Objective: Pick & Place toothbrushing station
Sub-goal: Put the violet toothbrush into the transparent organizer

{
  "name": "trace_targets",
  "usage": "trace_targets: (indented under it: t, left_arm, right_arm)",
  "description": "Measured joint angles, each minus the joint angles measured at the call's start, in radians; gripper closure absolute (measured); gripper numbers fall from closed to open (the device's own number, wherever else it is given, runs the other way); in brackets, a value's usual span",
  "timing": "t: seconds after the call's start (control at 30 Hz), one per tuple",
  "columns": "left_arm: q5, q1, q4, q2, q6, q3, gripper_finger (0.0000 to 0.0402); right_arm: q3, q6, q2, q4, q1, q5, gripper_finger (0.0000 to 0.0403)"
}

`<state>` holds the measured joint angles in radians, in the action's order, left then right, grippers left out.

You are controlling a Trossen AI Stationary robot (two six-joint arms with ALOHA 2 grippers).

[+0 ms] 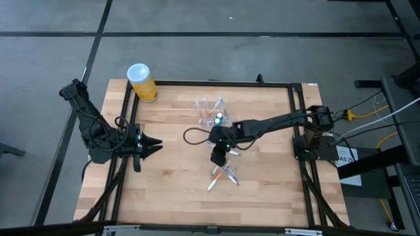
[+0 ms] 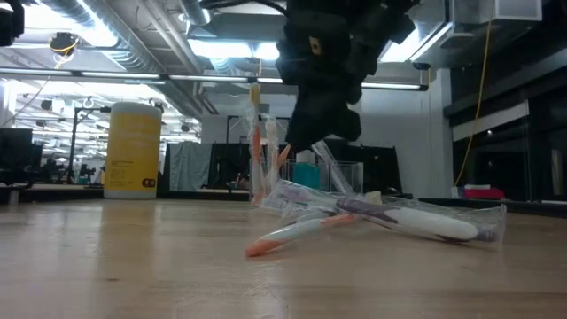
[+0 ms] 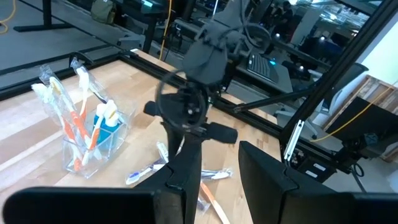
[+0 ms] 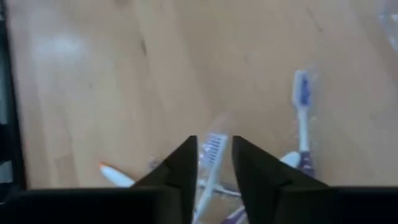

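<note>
Wooden planks framed by a black rail make up the table (image 1: pixel 170 190), and on it, toward the far edge and near the middle, stands the station (image 1: pixel 211 111), a clear holder of joined cups that is hard to make out against the wood. It stands upright with its openings up; from above its row of cups seems to run roughly across the table, though the clear plastic makes that hard to be sure of. Several toothbrushes (image 3: pixel 79 121) stand in it, heads up and leaning at different angles. Just on the near side of the station hangs the right gripper (image 1: pixel 219 157), its arm reaching in from the right edge. The fingers (image 4: pixel 181 168) point down at the table with a narrow gap between them, and nothing is visibly clamped there. Directly beneath and slightly nearer the front edge lie loose brushes (image 1: pixel 223 176) in clear wrappers, crossed over one another; a white one with blue bristles shows to the right of the fingertips in the right wrist view. Well off to the left, the left gripper (image 1: pixel 152 142) waits over the table's left side, its fingers slightly apart, holding nothing. Beyond it, at the far left corner, stands a yellow cylinder (image 1: pixel 142 82) with a white lid.
</note>
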<state>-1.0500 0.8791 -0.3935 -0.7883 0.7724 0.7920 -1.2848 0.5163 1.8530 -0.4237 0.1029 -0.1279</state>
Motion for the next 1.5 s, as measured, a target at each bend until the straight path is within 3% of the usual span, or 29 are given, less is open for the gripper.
trace_targets:
  t: [0.13,0.23,0.47,0.73,0.9,1.23,1.5]
  left_arm:
    - [0.004,0.0,0.0,0.0,0.0,0.0,0.03]
    - [0.005,0.0,0.0,0.0,0.0,0.0,0.03]
    - [0.005,0.0,-0.008,0.0,-0.001,0.0,0.03]
    - [0.005,0.0,-0.008,0.0,-0.001,0.0,0.03]
    - [0.005,0.0,-0.008,0.0,-0.001,0.0,0.03]
    - [0.004,0.0,-0.015,0.0,-0.001,0.0,0.03]
    - [0.006,0.006,-0.011,0.0,0.009,0.0,0.03]
  right_arm:
    - [-0.001,-0.004,0.001,-0.001,-0.028,-0.051,0.0256]
    - [-0.001,-0.008,0.001,0.0,-0.047,-0.07,0.0239]
    - [0.0,-0.005,0.01,0.001,-0.073,-0.124,0.0235]
    - [0.0,-0.003,0.009,0.014,-0.034,-0.091,0.0245]
    - [-0.029,-0.029,0.009,0.042,0.041,-0.003,0.0245]
    - [-0.044,-0.086,0.02,0.061,0.08,0.377,0.0243]
    - [-0.044,-0.008,0.064,0.076,0.118,0.306,0.0243]
